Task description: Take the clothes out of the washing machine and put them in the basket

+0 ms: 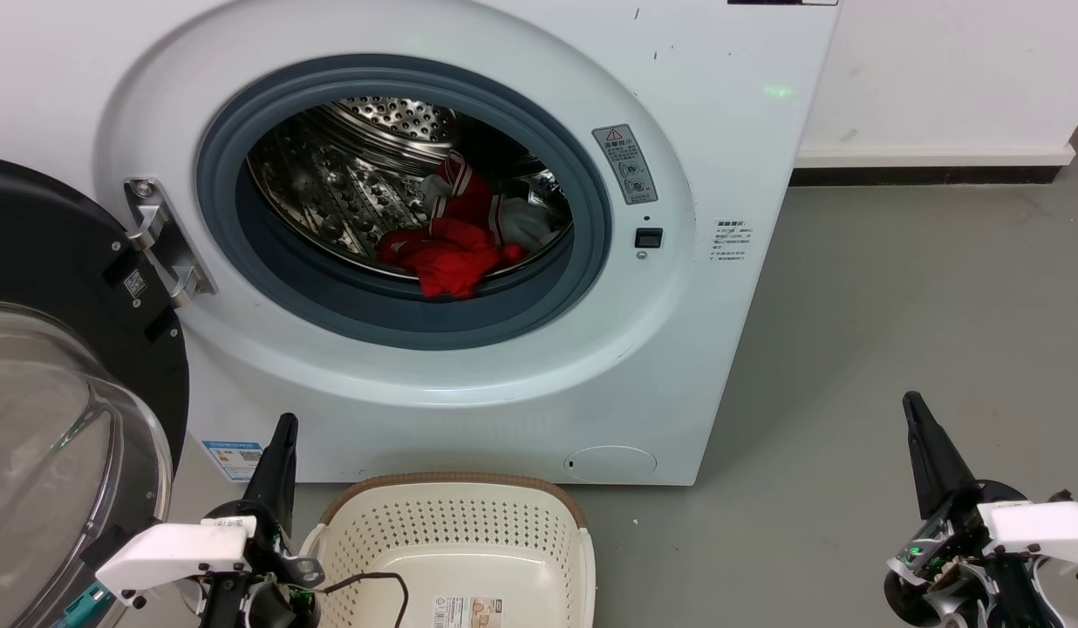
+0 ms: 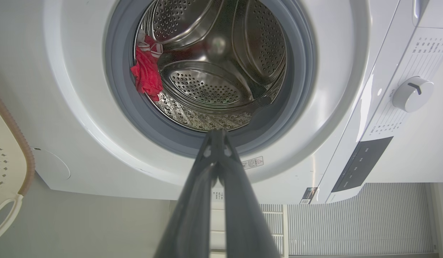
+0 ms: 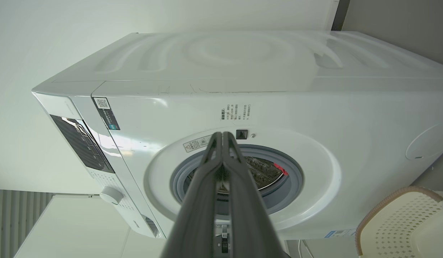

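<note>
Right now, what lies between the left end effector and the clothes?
Head view: washing machine front and grey porthole rim separate the left end effector from the clothes.

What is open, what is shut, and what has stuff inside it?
washing machine door: wide open
clothes: heaped inside the drum
basket: on the floor, no clothes inside
left gripper: shut, holding nothing
right gripper: shut, holding nothing
</note>
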Controlling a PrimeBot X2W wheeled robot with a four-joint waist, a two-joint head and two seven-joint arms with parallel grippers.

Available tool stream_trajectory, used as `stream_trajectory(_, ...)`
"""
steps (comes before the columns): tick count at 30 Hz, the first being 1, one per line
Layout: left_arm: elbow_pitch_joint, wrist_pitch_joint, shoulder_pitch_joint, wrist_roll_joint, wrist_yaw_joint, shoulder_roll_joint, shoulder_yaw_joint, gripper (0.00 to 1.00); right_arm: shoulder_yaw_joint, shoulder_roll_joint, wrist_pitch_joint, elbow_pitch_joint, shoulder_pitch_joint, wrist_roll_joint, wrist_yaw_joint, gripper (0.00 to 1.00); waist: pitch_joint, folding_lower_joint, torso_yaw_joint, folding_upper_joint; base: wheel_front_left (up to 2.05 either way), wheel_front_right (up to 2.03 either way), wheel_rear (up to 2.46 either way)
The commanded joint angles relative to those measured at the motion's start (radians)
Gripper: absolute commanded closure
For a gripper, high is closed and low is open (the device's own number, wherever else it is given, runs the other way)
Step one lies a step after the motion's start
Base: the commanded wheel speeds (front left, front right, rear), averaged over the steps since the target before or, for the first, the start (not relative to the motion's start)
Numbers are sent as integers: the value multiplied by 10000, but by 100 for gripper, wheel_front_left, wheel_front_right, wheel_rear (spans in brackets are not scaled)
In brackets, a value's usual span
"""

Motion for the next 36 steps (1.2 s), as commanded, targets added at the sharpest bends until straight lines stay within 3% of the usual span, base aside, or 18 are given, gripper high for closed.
stream_trajectory(1, 2, 33, -81, 1, -22, -15, 20, 100, 1, 26, 7, 12, -124, -44, -3, 100, 0, 0, 0, -1, 0, 0, 0)
stream_trajectory(23, 2, 33, -81, 1, -22, -15, 20, 100, 2, 27, 6, 11, -124, -44, -3, 100, 0, 0, 0, -1, 0, 0, 0)
stream_trajectory(24, 18, -6, 11, 2, 0, -4, -4, 0, 1, 2, -3, 17, 12, -1, 0, 0, 0, 0, 0, -1, 0, 0, 0)
stream_trajectory(36, -147, -588, -11, 477, 2, 5, -577, 0, 247, -29, -574, -316, 294, -600, 0, 0, -19, 0, -6, -1, 0, 0, 0)
